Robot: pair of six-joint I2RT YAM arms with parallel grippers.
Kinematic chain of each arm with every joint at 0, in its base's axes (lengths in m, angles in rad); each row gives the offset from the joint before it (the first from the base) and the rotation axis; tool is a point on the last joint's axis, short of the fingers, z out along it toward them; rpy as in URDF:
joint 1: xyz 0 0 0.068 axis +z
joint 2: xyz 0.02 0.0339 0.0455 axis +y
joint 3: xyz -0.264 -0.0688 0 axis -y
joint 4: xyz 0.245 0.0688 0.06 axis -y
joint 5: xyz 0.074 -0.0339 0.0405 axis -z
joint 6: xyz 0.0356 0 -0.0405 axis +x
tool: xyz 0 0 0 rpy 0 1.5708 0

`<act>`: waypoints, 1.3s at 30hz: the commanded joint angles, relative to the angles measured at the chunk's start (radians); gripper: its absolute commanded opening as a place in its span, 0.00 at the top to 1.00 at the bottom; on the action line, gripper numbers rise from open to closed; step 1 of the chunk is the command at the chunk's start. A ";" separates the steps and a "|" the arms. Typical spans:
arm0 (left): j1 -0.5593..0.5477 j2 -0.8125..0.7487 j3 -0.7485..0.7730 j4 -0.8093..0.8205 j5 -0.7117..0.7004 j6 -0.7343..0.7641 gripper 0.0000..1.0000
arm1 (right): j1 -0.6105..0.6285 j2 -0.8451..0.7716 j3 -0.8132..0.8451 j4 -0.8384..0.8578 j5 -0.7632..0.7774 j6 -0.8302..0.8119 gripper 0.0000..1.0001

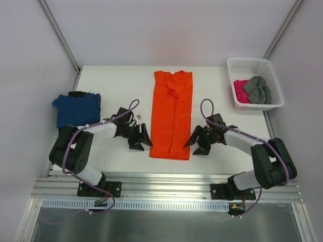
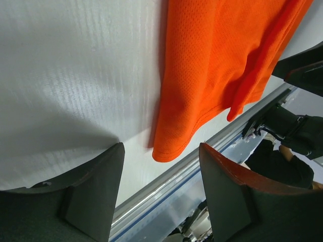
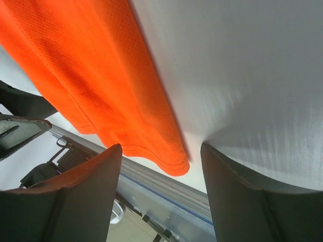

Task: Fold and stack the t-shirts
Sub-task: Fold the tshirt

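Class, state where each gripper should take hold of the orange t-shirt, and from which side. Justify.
Take the orange t-shirt at its near hem corners: left gripper from the left, right gripper from the right. It lies flat as a long strip; those corners probably lift easiest.

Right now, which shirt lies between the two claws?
The orange t-shirt, mid-table; the blue shirt lies far left, pink shirt and grey shirt in the basket.

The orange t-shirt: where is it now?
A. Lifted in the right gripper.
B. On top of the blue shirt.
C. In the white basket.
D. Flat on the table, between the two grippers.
D: the orange t-shirt lies flat on the table as a long strip, with the open left gripper and open right gripper at its near corners.
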 commanded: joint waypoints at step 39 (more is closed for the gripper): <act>-0.118 0.066 0.027 0.056 0.029 -0.035 1.00 | 0.070 0.005 -0.044 0.039 -0.006 0.007 0.99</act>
